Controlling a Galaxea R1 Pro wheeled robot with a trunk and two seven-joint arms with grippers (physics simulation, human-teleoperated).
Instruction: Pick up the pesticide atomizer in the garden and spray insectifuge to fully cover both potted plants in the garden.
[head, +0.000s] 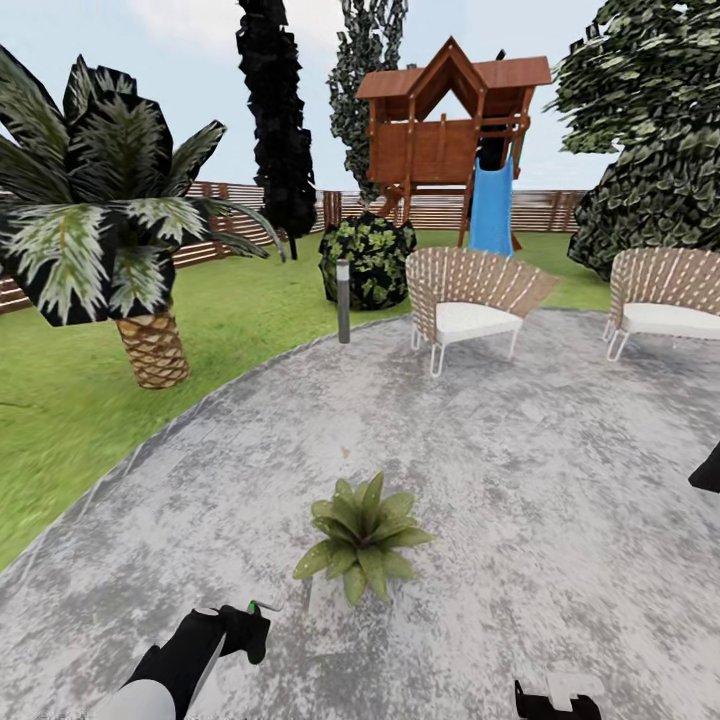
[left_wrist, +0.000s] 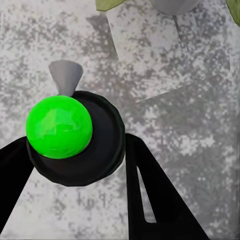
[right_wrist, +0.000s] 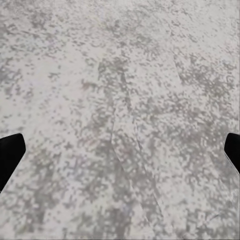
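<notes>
pesticide atomizer (left_wrist: 70, 135) in left end effector (left_wrist: 75, 165), near potted plant (head: 362, 535)

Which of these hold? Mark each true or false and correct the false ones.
1. The left end effector grips the pesticide atomizer. True.
2. A potted plant stands on the grass. False: it stands on the stone patio.
3. The right end effector is open over bare patio stone. True.
4. Both wicker chairs are tipped over. False: the near chair and the far chair stand upright on the patio.
5. The atomizer's nozzle points toward the plant. True, going by the left wrist view, where a grey pot lies beyond it.
</notes>
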